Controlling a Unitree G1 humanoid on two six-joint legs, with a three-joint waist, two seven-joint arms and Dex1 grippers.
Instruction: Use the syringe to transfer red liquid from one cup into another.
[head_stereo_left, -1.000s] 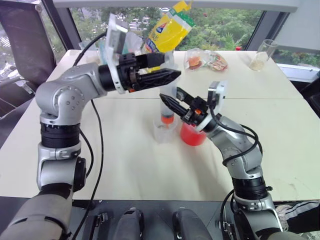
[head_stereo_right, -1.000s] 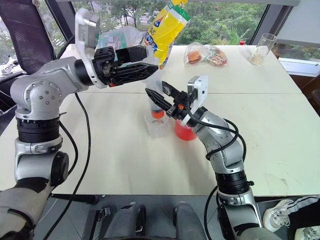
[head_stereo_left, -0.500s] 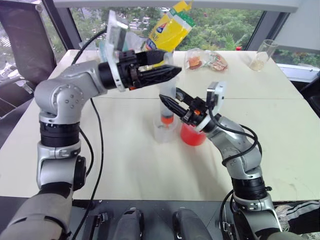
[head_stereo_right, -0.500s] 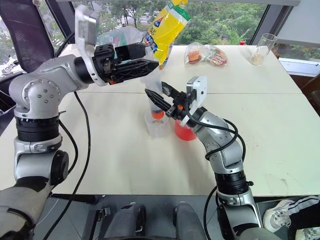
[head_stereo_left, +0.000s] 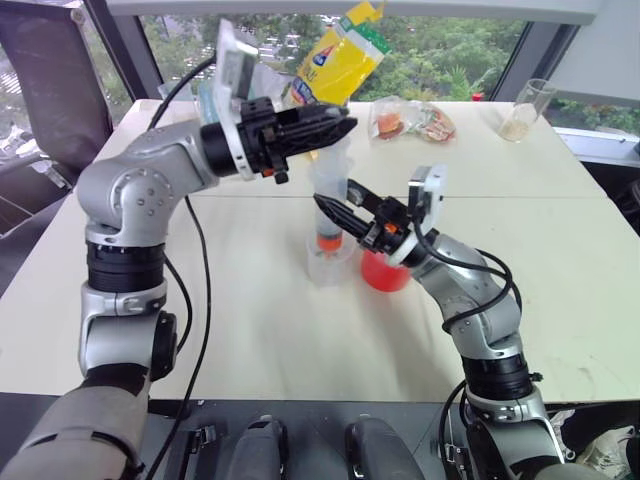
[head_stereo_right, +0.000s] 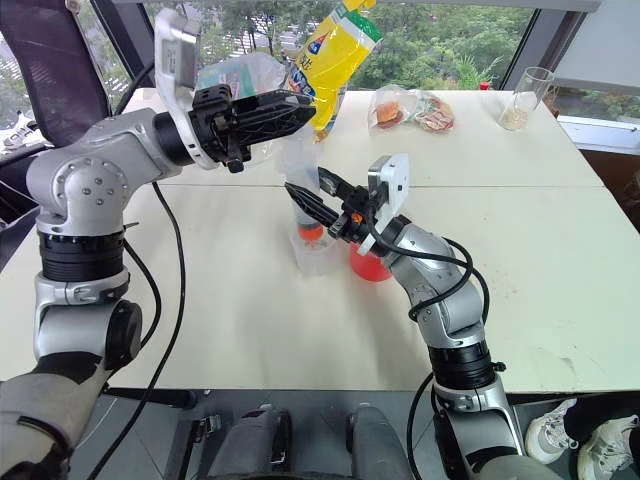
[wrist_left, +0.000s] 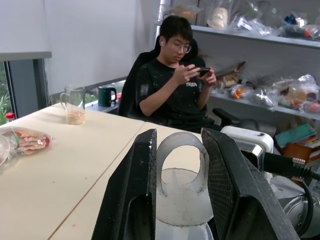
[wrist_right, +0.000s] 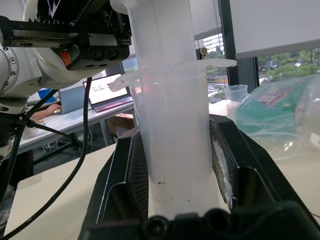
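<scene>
Clear plastic syringe (head_stereo_left: 330, 195): stands upright at the desk's middle, clear nozzle tip down inside the small cup (head_stereo_left: 329, 262), plunger end up. Judged position for emptying into that cup.

Right gripper (head_stereo_left: 335, 212): black fingers clamped on the syringe barrel, below the flange, as the right wrist view shows. The forearm rises from the near right, elbow bent, gripper angled up and toward the robot's left. The hold appears meant to keep the barrel steady and vertical while the plunger is worked.

Small cup: clear plastic, on the pale desk (head_stereo_left: 250, 310), just left of the beaker. No red pool can be made out in it beyond the colour of the liquid in the syringe.

Beaker (head_stereo_left: 385, 270): wider clear vessel holding red liquid (head_stereo_left: 383, 272), just beside the small cup, partly behind the right wrist.

Left gripper (head_stereo_right: 292, 108): fingers narrowed around the plunger's ring top (wrist_left: 181, 165), which sits between them in the left wrist view; whether they already pinch it cannot be told. The arm reaches across from the left, held high, roughly level, so as to press down.

Far items: yellow packet (head_stereo_left: 338, 60), wrapped snacks (head_stereo_left: 410, 120), glass tumbler (head_stereo_left: 525, 108).
</scene>
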